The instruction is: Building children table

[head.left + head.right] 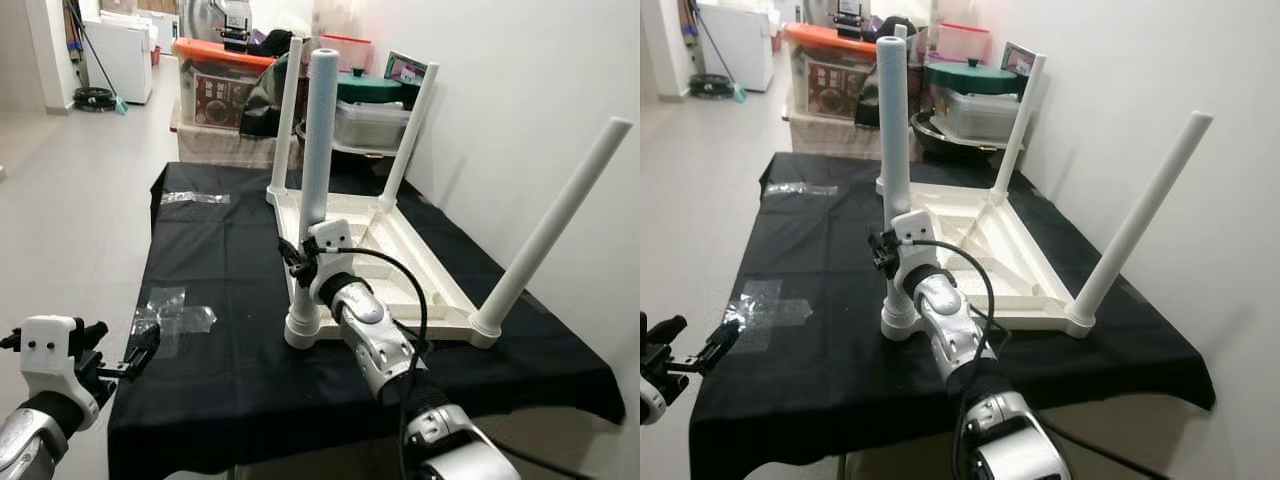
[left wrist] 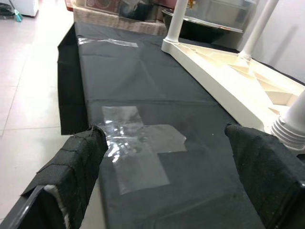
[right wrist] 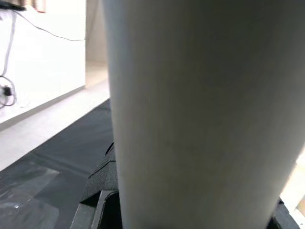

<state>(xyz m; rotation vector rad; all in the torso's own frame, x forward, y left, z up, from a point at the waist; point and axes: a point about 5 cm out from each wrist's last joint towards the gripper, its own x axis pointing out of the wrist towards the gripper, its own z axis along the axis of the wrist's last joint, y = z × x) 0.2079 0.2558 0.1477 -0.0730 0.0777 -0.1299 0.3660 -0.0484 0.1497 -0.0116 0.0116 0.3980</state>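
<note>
Left gripper: hovers off the near-left edge of the surface, jaws open and empty. Ahead of these jaws, clear tape stuck in a cross on the black cloth.

Children table: white, upside down on the cloth, beyond and to the right of the left jaws. Three legs stand up from its other corners.

Right gripper: at the near-left corner of the table, jaws closed around the near leg low on its shaft. Leg upright, its ribbed base just below the jaws.

Storage boxes crowd the space beyond the surface's far end.
</note>
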